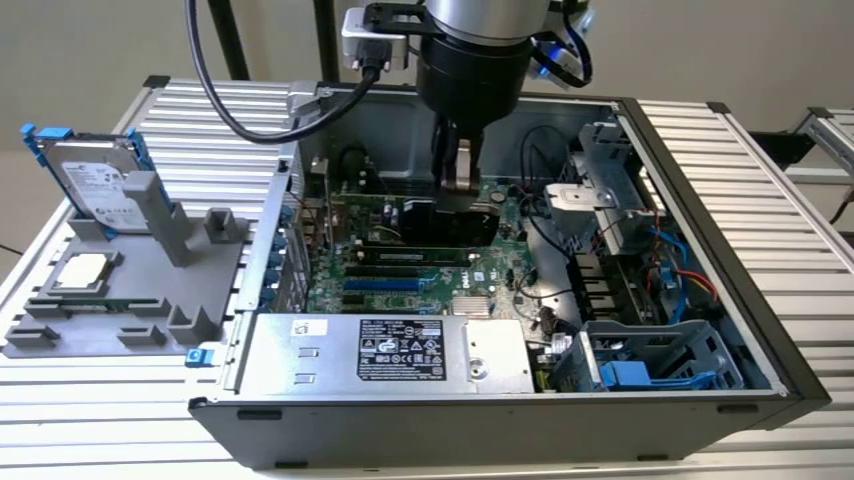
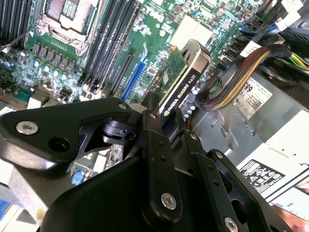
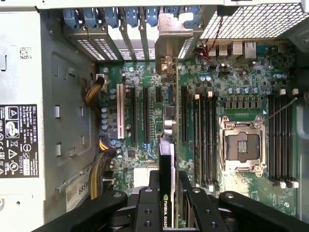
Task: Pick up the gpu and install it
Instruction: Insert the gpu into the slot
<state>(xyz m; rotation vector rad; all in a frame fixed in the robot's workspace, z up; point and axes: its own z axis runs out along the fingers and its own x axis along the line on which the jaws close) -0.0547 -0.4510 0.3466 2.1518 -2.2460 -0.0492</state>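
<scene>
The gripper is clamped on the gpu, with one finger on each flat face of the card; in both wrist views the black fingers pinch its upper edge. The card hangs edge-down straight below the gripper, inside the open computer case, held over the motherboard. In the first wrist view the gpu shows as a thin black strip running away from the gripper, lined up along the row of expansion slots beyond it; whether its lower edge touches a slot cannot be told. In the second wrist view the black cooler face and a strip of green board of the gpu stand tilted above the board.

Just beyond the card tip sit the case's rear slot covers with blue clips. To one side of the gripper lies the empty CPU socket flanked by memory slots; to the other side, a bundle of yellow and black cables runs beside the power supply.

Well away from the gripper, outside the case, a grey fixture on the ribbed worktop holds a silver hard drive with blue rails standing upright and a small square CPU chip lying flat.
</scene>
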